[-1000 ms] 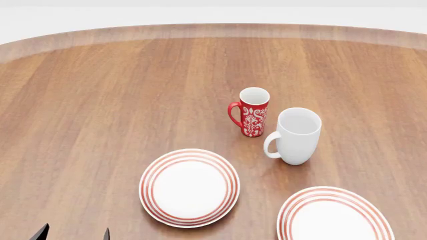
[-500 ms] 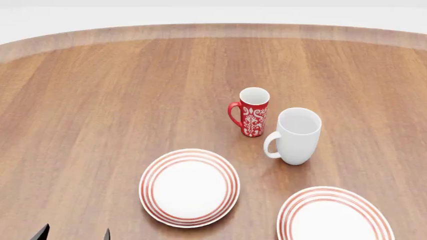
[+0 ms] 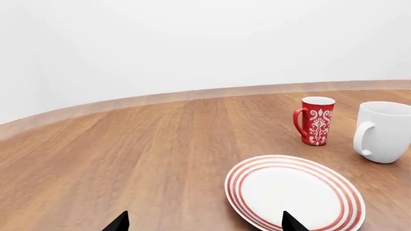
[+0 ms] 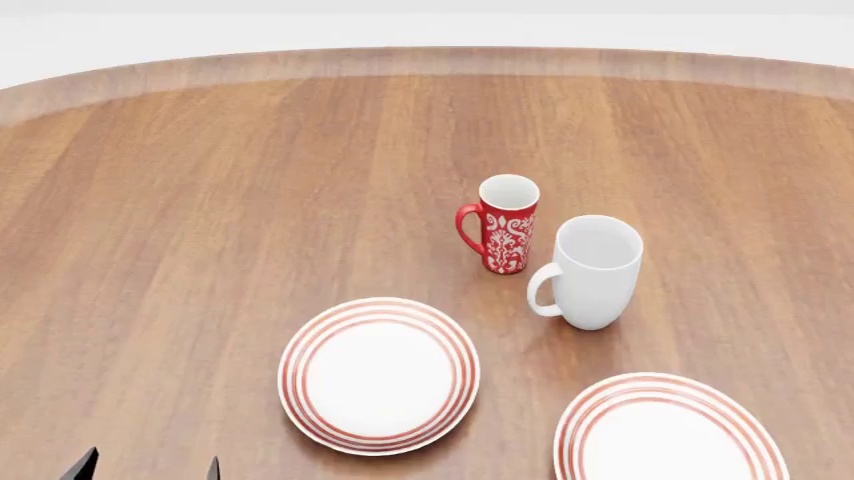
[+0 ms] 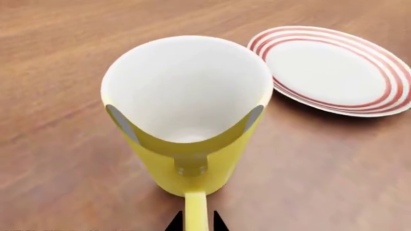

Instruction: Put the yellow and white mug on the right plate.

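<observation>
Early stage. In the right wrist view the yellow and white mug (image 5: 186,125) stands upright on the tabletop (image 5: 57,57), near but apart from a red-ringed plate (image 5: 334,67). The right hand (image 5: 195,222) has its tips close on either side of the handle; whether it grips cannot be told. Lifting and placing remain. The left hand (image 3: 202,222) is spread wide, empty.

The yellow and white mug (image 5: 186,125), yellow outside with a white interior, stands upright on the wooden tabletop, mouth open upward and handle toward the right wrist camera. The right plate (image 4: 667,432), round, shallow and white with thin red rim rings, lies flat just beside it, bare.
</observation>
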Controlling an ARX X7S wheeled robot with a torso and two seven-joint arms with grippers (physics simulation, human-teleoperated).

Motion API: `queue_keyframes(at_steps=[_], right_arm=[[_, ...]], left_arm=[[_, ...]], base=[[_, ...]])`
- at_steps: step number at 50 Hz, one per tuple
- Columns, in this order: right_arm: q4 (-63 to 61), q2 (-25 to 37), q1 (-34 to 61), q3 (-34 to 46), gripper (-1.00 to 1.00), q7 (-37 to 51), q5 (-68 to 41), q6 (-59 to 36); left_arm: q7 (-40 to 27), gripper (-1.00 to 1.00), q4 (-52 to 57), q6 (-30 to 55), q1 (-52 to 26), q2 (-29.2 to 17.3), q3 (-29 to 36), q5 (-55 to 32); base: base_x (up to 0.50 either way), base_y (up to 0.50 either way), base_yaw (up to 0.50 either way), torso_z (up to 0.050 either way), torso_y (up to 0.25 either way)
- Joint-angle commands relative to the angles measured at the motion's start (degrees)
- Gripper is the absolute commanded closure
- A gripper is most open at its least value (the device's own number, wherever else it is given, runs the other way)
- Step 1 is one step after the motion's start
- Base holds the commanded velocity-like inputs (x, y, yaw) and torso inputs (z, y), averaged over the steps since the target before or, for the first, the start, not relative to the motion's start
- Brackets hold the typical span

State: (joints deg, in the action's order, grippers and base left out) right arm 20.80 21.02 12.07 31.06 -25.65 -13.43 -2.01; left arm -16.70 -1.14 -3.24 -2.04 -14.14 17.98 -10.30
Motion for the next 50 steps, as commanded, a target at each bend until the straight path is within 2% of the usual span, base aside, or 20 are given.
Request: queue_keyframes(at_steps=[1, 23, 50], right_arm=[[-8.2, 2.5, -3.5, -3.0, 1.0, 0.4, -0.6, -0.9], [-18.5, 8.8, -8.7, -12.7, 1.0, 7.3, -6.2, -2.4], [-22.2, 12.7, -13.7, -22.4, 1.0, 12.3, -12.7, -1.8]], left_arm=[[0.9, -1.0, -0.6, -0.1, -0.2, 1.0, -0.8, 1.5], [0.4, -1.0, -0.5, -0.1, -0.3, 0.6, -0.3, 1.0], [-0.2, -1.0, -1.2, -0.6, -0.6, 0.3, 0.4, 0.7]], base=[[0.0, 0.0, 0.0, 0.0, 0.0], [0.0, 0.0, 0.0, 0.0, 0.001], [0.0, 0.0, 0.0, 0.0, 0.0]])
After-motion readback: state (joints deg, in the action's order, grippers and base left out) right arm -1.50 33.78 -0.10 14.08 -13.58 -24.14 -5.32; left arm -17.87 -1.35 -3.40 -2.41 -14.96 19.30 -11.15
